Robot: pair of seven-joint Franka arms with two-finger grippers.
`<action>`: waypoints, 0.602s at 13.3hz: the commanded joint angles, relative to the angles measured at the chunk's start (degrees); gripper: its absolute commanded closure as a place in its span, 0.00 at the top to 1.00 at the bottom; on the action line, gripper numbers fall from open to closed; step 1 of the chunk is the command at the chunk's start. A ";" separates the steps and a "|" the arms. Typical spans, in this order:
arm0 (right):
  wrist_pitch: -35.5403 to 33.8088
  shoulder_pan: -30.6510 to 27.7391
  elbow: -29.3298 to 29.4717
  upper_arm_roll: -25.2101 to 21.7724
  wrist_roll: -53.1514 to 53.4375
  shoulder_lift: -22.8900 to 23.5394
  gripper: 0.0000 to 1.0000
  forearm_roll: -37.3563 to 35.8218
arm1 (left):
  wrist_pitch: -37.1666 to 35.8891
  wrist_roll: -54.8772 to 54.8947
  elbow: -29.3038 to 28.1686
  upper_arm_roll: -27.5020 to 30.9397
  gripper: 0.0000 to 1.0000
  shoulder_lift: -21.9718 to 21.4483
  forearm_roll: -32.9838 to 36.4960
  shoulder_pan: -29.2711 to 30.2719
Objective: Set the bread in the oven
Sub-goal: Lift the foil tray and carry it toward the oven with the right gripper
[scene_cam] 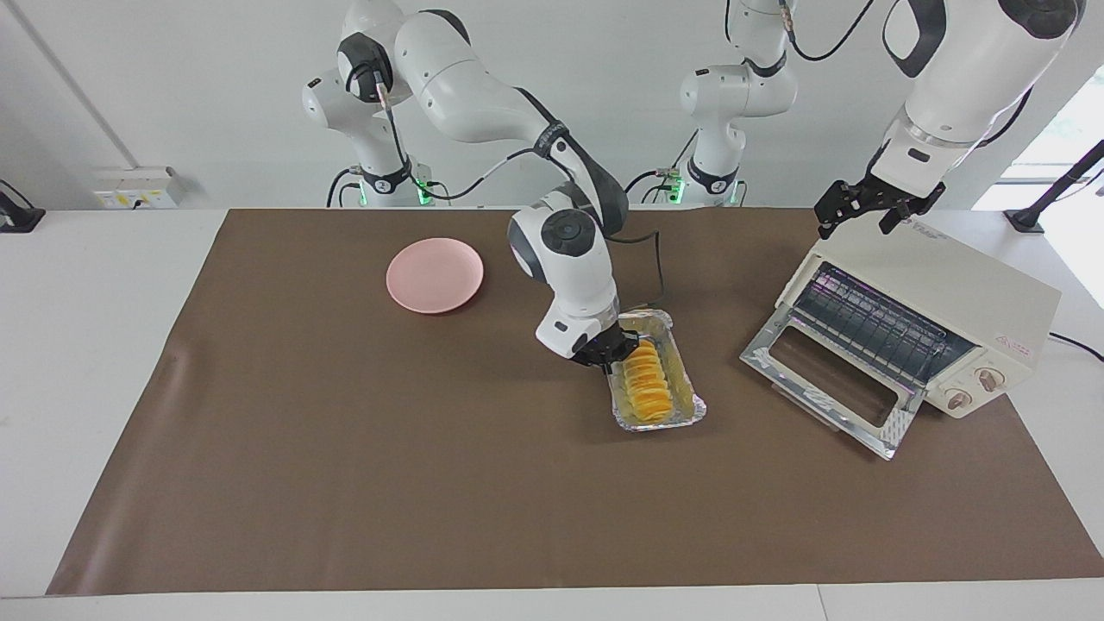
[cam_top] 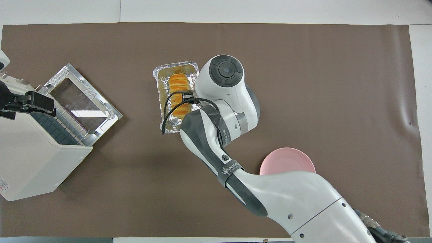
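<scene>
A crinkled foil tray (scene_cam: 688, 412) is held mid-table over the brown mat (scene_cam: 345, 483); a round pink plate (scene_cam: 434, 275) lies nearer the robots.
</scene>
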 commanded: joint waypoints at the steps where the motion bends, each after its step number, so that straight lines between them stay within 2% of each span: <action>1: 1.85 -0.18 1.86 -0.10 2.39 2.05 0.00 -1.67 | -0.37 -0.11 -1.62 0.04 1.00 -1.60 -0.89 0.34; 2: 1.77 -0.27 1.17 -0.19 2.39 1.96 0.02 -2.20 | -0.37 -0.11 -1.62 0.04 1.00 -1.60 -0.89 0.34; 3: 1.07 -0.27 1.16 -0.19 2.30 1.88 0.35 -3.08 | -0.28 -0.11 -1.62 0.04 1.00 -1.60 -0.89 0.34; 4: 0.11 -0.36 1.33 -0.28 2.30 1.87 0.74 -5.00 | -0.37 -0.11 -1.62 0.04 1.00 -1.60 -0.89 0.34; 5: -1.03 -0.45 1.51 -0.19 1.95 1.53 1.00 -8.59 | -0.28 -0.11 -1.62 0.04 1.00 -1.60 -0.89 0.34; 8: -6.11 -1.76 1.69 -0.36 1.69 -1.97 1.00 -11.08 | -1.42 -0.20 -1.62 0.04 1.00 -1.78 -0.89 -0.09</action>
